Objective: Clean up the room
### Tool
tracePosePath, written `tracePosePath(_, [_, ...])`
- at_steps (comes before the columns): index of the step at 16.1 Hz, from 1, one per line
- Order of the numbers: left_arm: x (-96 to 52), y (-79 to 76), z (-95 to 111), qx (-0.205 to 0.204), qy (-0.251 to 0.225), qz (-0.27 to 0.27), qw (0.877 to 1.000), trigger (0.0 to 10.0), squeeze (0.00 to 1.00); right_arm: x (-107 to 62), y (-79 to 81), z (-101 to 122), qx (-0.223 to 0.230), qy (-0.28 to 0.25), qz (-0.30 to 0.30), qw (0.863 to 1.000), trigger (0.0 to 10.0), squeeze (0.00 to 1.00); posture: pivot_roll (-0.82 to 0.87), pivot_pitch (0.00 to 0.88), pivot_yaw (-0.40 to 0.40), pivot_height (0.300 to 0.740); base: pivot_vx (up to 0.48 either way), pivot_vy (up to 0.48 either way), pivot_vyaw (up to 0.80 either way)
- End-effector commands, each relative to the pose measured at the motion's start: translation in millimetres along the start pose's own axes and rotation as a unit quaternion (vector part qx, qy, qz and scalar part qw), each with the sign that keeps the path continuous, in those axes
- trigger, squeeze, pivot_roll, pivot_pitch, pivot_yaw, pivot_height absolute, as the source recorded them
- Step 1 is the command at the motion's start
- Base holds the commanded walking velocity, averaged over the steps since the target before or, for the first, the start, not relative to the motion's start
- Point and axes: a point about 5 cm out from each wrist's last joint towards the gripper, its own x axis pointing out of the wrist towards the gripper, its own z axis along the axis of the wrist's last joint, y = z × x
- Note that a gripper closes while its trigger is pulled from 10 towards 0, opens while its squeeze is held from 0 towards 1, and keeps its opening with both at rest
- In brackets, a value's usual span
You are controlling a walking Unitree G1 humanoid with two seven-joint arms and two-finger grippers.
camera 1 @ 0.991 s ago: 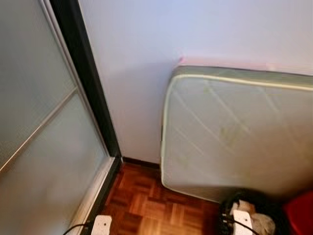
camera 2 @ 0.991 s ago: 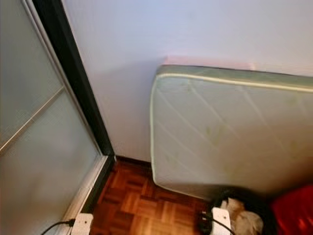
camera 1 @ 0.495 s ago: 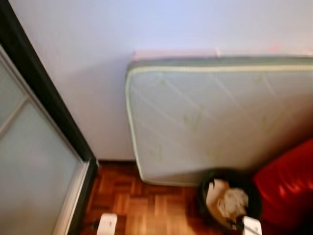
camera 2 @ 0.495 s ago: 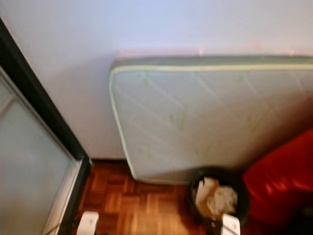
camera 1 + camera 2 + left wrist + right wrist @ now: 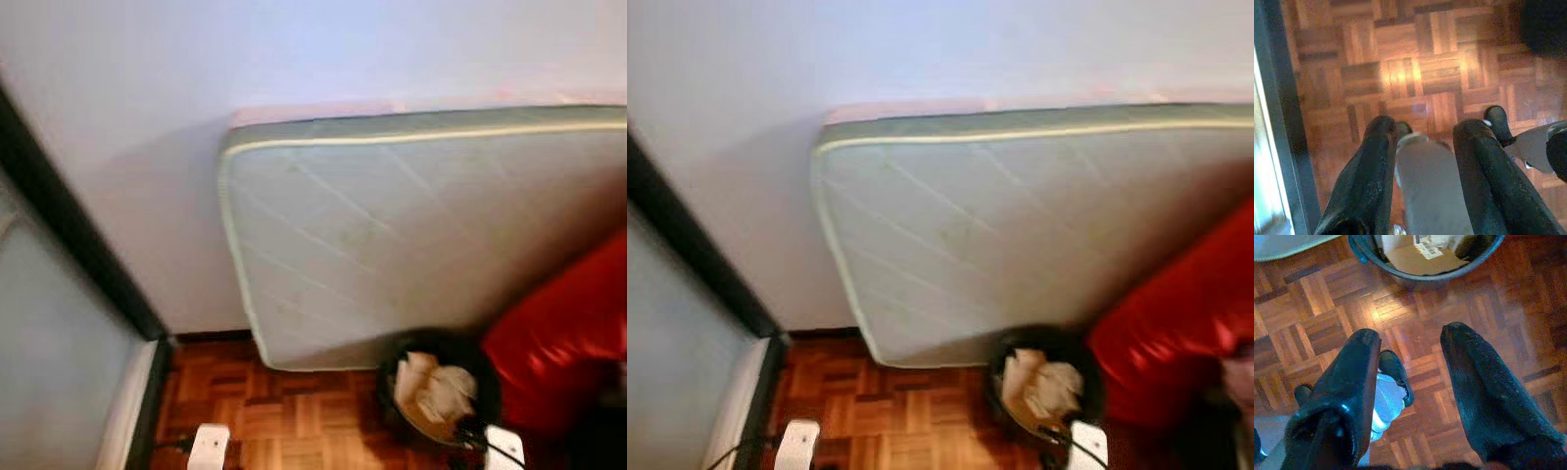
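While neither arm carries anything, the step in hand reads as a walk-and-search: the robot faces a corner of the room and seems to be lining itself up with the waste bin [image 5: 438, 392], the one obvious receptacle for a tidy-up.

The left gripper [image 5: 1422, 147] hangs low over the parquet floor [image 5: 1415, 73], its two black fingers apart with nothing clamped between them (the pale grey shape seen through the gap looks like the robot's own leg, though I cannot be sure). The right gripper [image 5: 1410, 367] also hangs with its fingers spread wide and empty, pointing at the floor just beside the bin's rim.

The bin is round, dark-walled and already holds crumpled paper and a flat piece of cardboard with a printed label [image 5: 1425, 245]. It stands on the floor at the foot of a pale quilted mattress [image 5: 411, 225] that leans on its long edge against the white wall [image 5: 294, 49], with a glossy red object [image 5: 558, 333] close on its right (too blurred to name). A dark door frame [image 5: 69, 235] runs down the left.

Next, I judge, the robot needs to find a loose item to pick up; no stray litter can be made out on the parquet in view, so turning further or stepping back seems called for before either gripper reaches.
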Motion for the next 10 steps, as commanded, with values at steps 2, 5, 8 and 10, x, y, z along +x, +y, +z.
tracePosePath(2, [0.4,2.9,1.5,0.022,0.009,0.001,1.000,10.0,0.00,3.0,11.7,3.8,0.009,-0.004,0.004,1.000,10.0,0.00,0.01,0.004,0.016,0.740,0.000,-0.240,-0.79])
tracePosePath(5, [1.9,1.2,5.8,0.004,0.007,0.004,1.000,10.0,0.00,3.9,14.5,6.4,0.010,-0.008,0.004,1.000,10.0,0.00,-0.01,0.004,0.018,0.740,0.000,-0.160,-0.79])
tracePosePath(8, [0.7,4.4,1.7,0.002,0.013,0.012,1.000,10.0,0.00,0.0,-1.3,-0.6,0.031,-0.004,-0.020,0.999,10.0,0.00,0.00,0.010,0.020,0.740,0.000,0.000,-0.79])
tracePosePath(10, [0.3,7.1,1.0,0.005,0.017,0.014,1.000,10.0,0.00,-0.6,-3.0,-1.8,0.031,-0.004,-0.023,0.999,10.0,0.00,-0.01,0.001,0.024,0.740,0.000,0.000,-0.79])
